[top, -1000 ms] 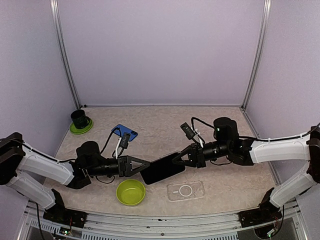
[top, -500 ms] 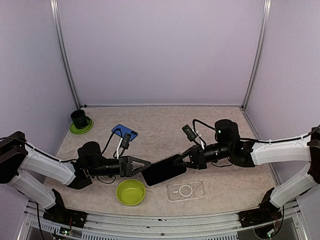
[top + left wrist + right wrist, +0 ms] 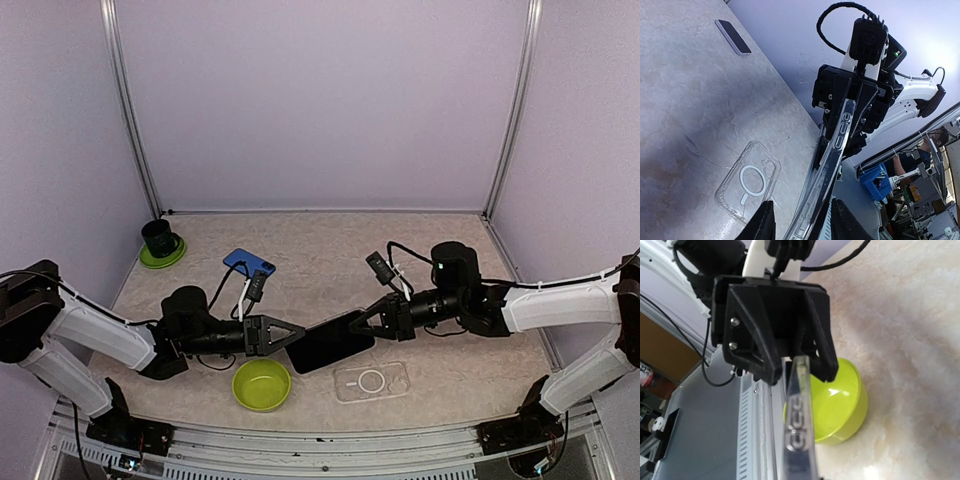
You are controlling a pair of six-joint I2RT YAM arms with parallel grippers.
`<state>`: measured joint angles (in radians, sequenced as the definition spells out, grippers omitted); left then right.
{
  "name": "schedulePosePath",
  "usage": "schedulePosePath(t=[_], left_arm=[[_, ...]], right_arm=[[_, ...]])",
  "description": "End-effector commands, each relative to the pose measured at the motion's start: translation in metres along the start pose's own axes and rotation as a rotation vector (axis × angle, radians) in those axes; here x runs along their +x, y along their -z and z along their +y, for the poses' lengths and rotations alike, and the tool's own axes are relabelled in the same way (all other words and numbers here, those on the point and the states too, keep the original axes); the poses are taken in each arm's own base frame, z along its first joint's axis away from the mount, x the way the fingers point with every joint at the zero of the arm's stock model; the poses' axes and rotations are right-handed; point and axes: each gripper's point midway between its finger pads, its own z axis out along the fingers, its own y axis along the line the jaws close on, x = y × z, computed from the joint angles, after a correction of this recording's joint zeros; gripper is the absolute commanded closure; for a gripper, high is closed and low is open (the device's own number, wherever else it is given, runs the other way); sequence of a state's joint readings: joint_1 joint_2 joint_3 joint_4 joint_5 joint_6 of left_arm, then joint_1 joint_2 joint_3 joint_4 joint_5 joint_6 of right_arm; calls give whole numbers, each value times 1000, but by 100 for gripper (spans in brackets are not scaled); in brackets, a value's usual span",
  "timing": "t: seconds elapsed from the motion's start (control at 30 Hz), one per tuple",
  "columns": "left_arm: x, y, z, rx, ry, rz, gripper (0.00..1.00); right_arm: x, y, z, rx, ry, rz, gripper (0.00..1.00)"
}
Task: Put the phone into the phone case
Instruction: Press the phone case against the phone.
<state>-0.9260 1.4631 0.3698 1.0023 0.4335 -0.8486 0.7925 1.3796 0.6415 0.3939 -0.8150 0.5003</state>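
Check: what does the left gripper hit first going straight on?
The phone: its near end sits between the left gripper's fingers. Behind it, probably the right gripper holding it.

White arms [image 3: 560,300], black jaws (looped black cables [image 3: 839,5])

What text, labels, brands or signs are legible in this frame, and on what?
No readable words or numbers anywhere.
Clear case on the table: a ring-and-bar mark only, no letters.
Background clutter in the left wrist view: too blurred to read.
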Motion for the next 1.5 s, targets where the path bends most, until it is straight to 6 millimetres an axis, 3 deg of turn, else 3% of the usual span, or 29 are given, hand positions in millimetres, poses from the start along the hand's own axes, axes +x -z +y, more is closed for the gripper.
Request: schedulePosePath(t=[0.0,0.1,0.83,1.03,1.47], left_arm=[[-13,-7,-20,65,-32,-28,65],[-13,-8,-20,66,-31,-28,72],[-9,-11,-17,59,-27,-24,89],[-8,-9,-16,52,-26,-27,99],[-10,-10,-17,51,-38,-29,100]], right_arm=[[-19,9,5,2,54,-72,100],[-19,9,5,3,52,-73,100],[-13,8,-1,4,35,-75,100],[-12,8,-3,7,34,-77,100],[-15,12,-9,34,31,-98,100]])
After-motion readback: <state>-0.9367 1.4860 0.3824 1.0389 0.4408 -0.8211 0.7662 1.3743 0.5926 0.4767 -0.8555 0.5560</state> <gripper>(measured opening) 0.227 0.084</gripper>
